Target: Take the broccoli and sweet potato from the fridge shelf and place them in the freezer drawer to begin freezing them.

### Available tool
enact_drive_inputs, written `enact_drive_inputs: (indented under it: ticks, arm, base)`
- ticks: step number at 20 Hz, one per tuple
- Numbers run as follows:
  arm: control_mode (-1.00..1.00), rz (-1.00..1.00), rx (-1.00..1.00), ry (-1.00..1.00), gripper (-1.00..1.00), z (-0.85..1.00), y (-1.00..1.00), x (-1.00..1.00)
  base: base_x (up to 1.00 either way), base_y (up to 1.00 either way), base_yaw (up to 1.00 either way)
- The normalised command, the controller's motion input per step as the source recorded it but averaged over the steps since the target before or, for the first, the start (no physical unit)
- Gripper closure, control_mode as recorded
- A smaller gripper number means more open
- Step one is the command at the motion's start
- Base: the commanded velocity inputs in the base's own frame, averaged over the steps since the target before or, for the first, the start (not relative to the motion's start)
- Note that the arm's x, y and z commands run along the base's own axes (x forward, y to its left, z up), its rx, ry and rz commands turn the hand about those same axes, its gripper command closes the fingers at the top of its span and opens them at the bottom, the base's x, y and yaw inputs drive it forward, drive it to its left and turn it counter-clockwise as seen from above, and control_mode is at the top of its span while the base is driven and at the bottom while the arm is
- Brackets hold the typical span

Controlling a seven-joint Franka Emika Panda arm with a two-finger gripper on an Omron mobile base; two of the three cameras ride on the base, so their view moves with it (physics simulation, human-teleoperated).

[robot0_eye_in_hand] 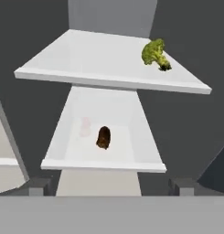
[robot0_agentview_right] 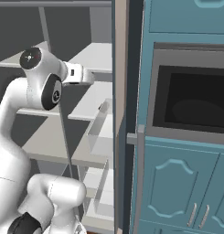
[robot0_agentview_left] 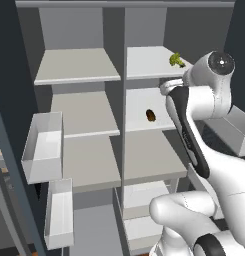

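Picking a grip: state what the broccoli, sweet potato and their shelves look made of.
Broccoli: soft vegetable, lumpy yellow-green, matte. Sweet potato: firm root, dull brown-orange skin. Shelves: probably smooth plastic or glass; flat, pale, faint sheen.

The broccoli (robot0_eye_in_hand: 155, 53) — a small yellow-green clump — lies on the upper white shelf. The sweet potato (robot0_eye_in_hand: 103, 137), dark brown and oblong, rests one shelf below.

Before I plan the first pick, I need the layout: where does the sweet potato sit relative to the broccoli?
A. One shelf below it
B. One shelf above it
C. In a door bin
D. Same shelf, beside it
A: the broccoli lies on the upper shelf, and the sweet potato on the shelf just beneath.
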Motion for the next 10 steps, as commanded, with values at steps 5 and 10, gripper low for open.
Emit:
enact_drive_inputs:
  ticks: [5,10]
  arm:
    - [-1.0,0.0,-0.06,-0.01,-1.0,0.73,-0.34,0.44]
    - [-1.0,-0.06,-0.03,0.0,-1.0,0.12,-0.13,0.5]
  base:
    - [0.0,0.0,0.0]
    - [0.0,0.0,0.0]
